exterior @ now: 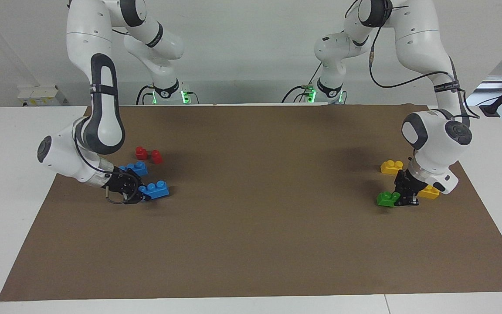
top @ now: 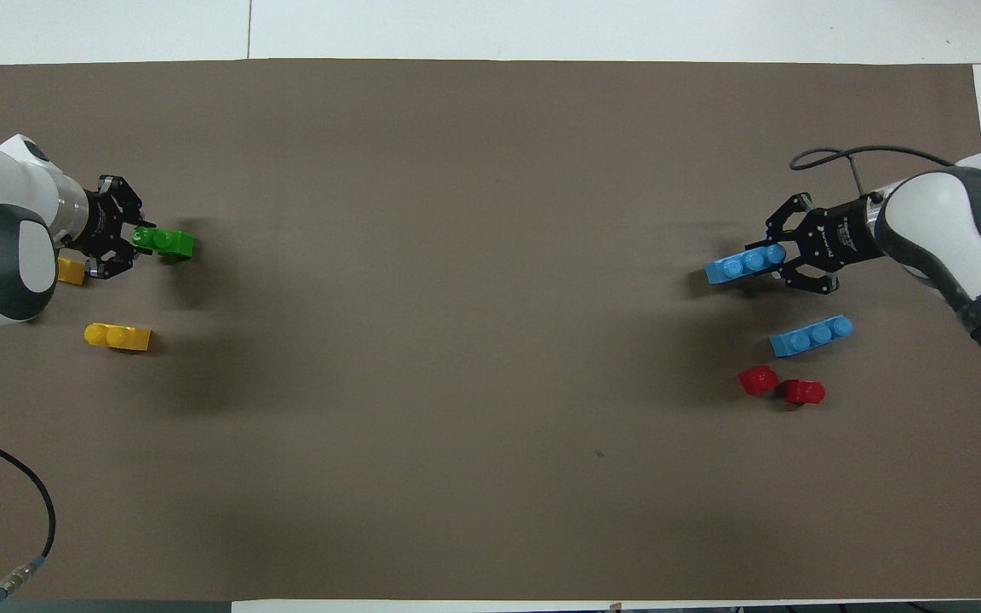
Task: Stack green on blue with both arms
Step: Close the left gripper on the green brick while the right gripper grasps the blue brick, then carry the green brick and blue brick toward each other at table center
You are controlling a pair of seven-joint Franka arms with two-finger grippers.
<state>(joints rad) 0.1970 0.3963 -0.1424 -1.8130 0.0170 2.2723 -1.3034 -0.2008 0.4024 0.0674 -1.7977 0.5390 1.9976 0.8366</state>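
Your left claw (exterior: 397,197) is down at the left arm's end of the worktop (exterior: 259,226), its fingers closed on one end of the green brick (exterior: 387,199), which sits low at the brown mat. Taking that brick as the dial centre in the overhead view, one yellow brick (top: 117,336) lies at about seven o'clock, near but apart. A second yellow brick (top: 71,271) shows at about eight o'clock, half hidden under the arm's wrist, just beside the claw.

Your right claw (exterior: 143,195) is at the right arm's end, its fingers clamped on one end of a blue brick (exterior: 155,189). You cannot tell from these views whether that brick rests on the mat. In the overhead view, with the held brick as centre, the other blue brick (top: 811,335) lies at about five o'clock, nearer to the robots and apart from it. Two small red bricks (top: 781,385) sit side by side a little nearer again, just beside that second blue one.

The bricks are glossy moulded plastic with round studs on top: three in a row on each blue, two on the green and the yellows. The mat is flat, matte brown; the worktop around it is white. The stretch of mat between the two groups carries nothing.
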